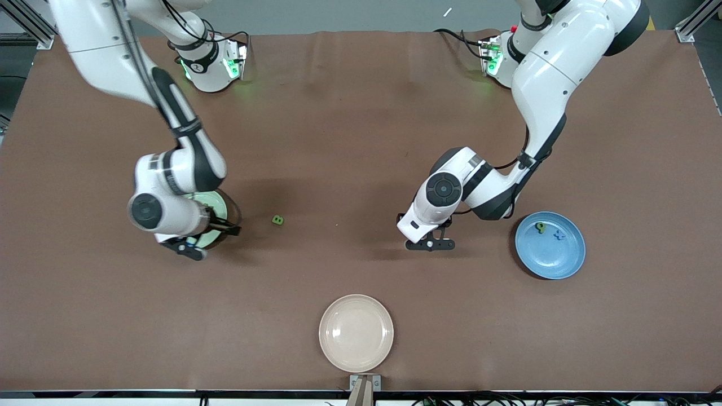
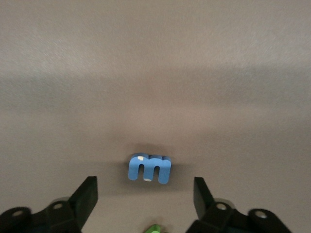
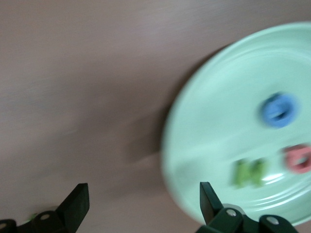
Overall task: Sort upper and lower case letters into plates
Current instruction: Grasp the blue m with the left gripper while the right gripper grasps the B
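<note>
One blue lowercase m [image 2: 149, 168] lies on the desk between the spread fingers of the left end effector [image 2: 146, 194], to be centred before closing, then carried to the blue plate [image 1: 564, 265] beside it; right end effector [image 3: 143, 201], released, empty, over the mint plate's [image 3: 214, 141] edge.

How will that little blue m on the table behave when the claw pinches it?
The m looks like a thick, chunky block, so probably stiff and light. It lies flat on the table, so it shouldn't roll. Being small, it might skid or twist if the left claw, open around it, closes off-center.
</note>
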You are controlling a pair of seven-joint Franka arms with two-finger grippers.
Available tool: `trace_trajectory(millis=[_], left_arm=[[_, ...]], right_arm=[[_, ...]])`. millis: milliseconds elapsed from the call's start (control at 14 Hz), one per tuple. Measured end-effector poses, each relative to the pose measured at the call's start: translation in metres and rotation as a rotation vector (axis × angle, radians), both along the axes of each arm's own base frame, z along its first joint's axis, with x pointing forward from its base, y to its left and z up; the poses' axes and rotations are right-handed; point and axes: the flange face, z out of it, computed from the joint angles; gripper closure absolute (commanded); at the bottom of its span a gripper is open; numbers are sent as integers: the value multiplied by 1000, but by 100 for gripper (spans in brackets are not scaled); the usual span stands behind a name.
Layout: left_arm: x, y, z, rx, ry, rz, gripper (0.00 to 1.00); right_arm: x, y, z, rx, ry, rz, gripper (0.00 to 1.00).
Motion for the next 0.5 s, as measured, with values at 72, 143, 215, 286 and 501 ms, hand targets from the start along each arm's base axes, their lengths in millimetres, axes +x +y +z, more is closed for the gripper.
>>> trace_trajectory(millis=[72, 143, 215, 286, 501], left_arm=[[-1, -1, -4, 0, 6, -1, 19], [-1, -1, -7, 1, 10, -1, 21], [-2, -1, -9, 1, 13, -1, 24], [-2, -1, -11, 1, 16, 0, 29], [-1, -1, -12, 3, 13, -3, 38]], right_arm=[[-2, 21, 2, 4, -30, -10, 0], [-4, 39, 1, 10, -53, -16, 0], [-7, 53, -4, 13, -71, -17, 0], [-11, 62, -11, 16, -86, -11, 0], [-23, 74, -35, 22, -121, 8, 0]])
